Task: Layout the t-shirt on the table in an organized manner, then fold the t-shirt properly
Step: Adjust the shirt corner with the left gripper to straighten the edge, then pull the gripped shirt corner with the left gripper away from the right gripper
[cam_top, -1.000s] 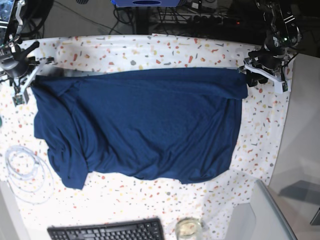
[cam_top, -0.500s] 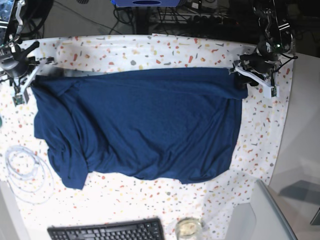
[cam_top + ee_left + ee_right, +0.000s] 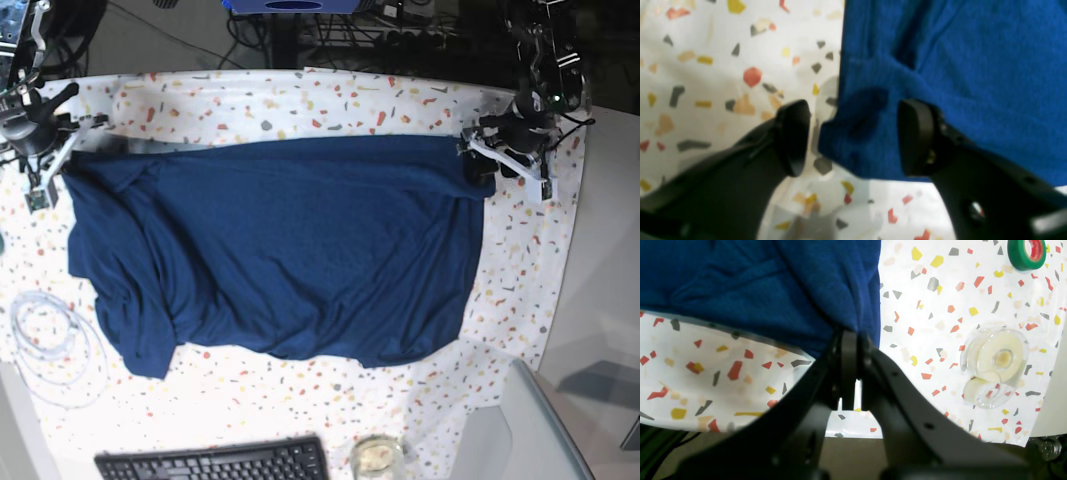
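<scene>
Beyond the far edge you see dark floor strewn with black cables (image 3: 300, 30) and a blue object (image 3: 290, 6) at the top. A black keyboard (image 3: 215, 462) sits at the near edge, a coiled white cable (image 3: 50, 345) near left, and a plain grey surface (image 3: 600, 330) on your right.

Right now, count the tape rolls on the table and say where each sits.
2, both in the right wrist view: a green tape roll at the top right corner, and a clear tape roll below it, right of the t-shirt. Others may be hidden.
</scene>
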### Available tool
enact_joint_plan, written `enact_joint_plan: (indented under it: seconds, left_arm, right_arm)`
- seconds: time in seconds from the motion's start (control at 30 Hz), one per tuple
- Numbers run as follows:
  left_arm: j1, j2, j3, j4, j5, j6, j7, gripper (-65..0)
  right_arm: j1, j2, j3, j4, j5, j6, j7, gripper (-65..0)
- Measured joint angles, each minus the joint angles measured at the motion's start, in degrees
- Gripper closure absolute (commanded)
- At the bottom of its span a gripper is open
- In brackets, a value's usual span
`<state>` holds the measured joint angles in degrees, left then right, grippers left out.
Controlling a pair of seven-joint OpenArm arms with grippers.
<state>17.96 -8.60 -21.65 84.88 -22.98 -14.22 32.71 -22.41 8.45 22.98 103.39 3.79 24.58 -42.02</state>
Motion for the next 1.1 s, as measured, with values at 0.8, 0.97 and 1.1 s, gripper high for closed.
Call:
enact_joint_plan:
  seconds: [0.8, 0.97, 1.1]
  left_arm:
    - [6.95, 0.00, -0.63, 7.91, -0.35, 0.04, 4.74, 0.0]
    - [7.34, 0.15, -0.66, 10.84, -0.63, 0.00, 9.55, 0.0]
    - [9.70, 0.24, -0.63, 11.34, -0.59, 0.02, 10.78, 0.0]
  right_arm:
    - [0.46, 0.02, -0.02, 0.00, 0.02, 0.00, 0.02, 0.0]
    - [0.44, 0.02, 0.00, 0.00, 0.00, 0.02, 0.00, 0.0]
    - [0.28, 0.02, 0.04, 0.02, 0.02, 0.00, 0.04, 0.0]
